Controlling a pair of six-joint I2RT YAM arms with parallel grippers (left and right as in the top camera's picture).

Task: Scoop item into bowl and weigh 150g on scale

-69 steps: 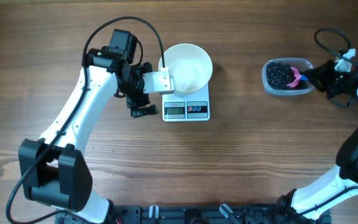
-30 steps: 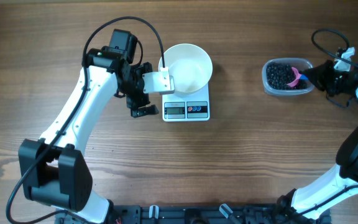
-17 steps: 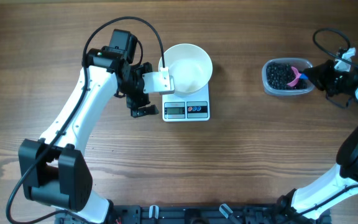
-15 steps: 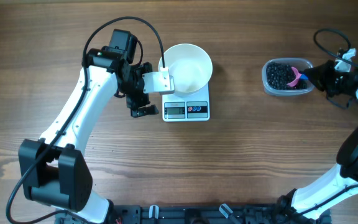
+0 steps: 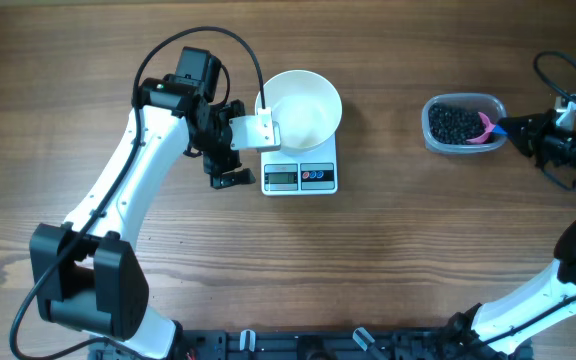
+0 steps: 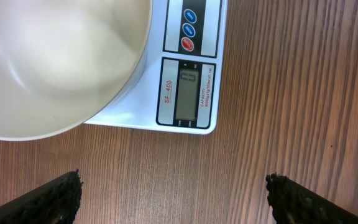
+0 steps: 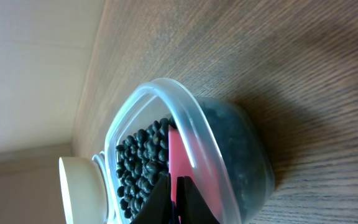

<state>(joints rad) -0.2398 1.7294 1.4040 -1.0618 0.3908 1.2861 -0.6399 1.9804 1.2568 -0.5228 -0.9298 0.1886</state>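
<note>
The right gripper point(image 5: 518, 130) has drawn back rightward, clamped on the pink scoop point(image 5: 485, 128); the left gripper point(image 6: 176, 196) gapes. The glossy black beans point(image 5: 453, 122) likely roll freely: dig deep, carry level.

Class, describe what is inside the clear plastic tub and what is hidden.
The clear tub holds black beans, with a pink scoop at one end. The tub's floor and any beans under the scoop are covered.
</note>
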